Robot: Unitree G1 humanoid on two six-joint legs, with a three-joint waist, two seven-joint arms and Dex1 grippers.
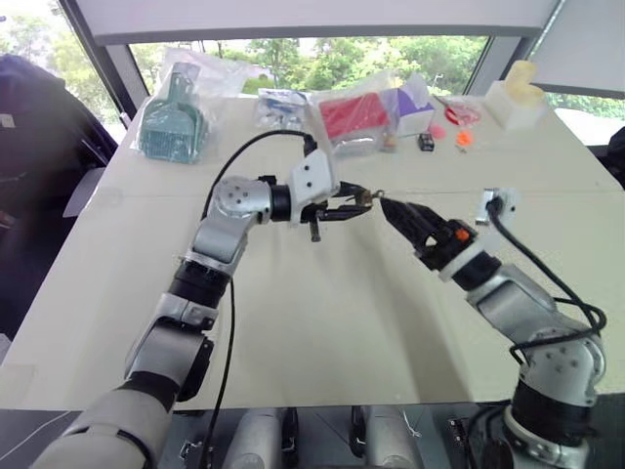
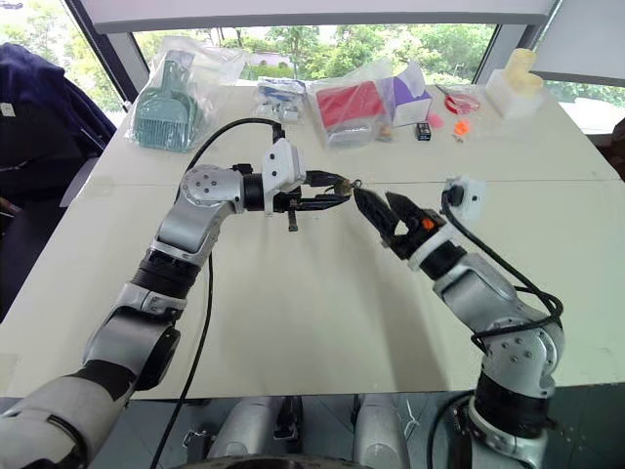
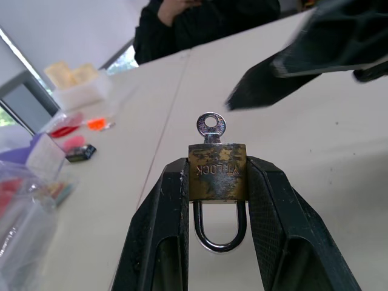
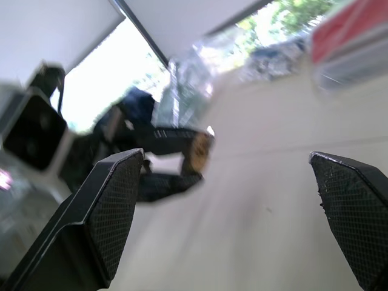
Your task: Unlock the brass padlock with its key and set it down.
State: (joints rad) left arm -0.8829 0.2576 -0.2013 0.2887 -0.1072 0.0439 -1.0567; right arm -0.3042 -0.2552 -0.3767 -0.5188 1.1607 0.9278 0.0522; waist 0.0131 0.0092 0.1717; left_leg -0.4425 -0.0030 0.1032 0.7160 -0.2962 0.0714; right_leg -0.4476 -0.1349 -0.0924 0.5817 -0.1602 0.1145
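Observation:
The brass padlock [image 3: 217,173] hangs above the table [image 1: 322,322], pinched between the two fingers of my left gripper [image 1: 354,203], which is shut on its body. Its silvery shackle [image 3: 217,236] points back toward the wrist. The key [image 3: 211,126] sticks out of the padlock's far end, round head outward. My right gripper [image 2: 375,200] is open, its tips a short way from the key head and not touching it. In the right wrist view the padlock [image 4: 200,151] lies ahead between the wide-spread fingers [image 4: 115,206].
Along the table's far edge lie a bagged teal item [image 1: 174,122], a red packet [image 1: 354,115], a purple box [image 1: 415,103], a small black box [image 1: 426,142], orange bits [image 1: 462,139] and a white container [image 1: 518,98]. A person in dark clothes [image 3: 200,24] is beyond the table.

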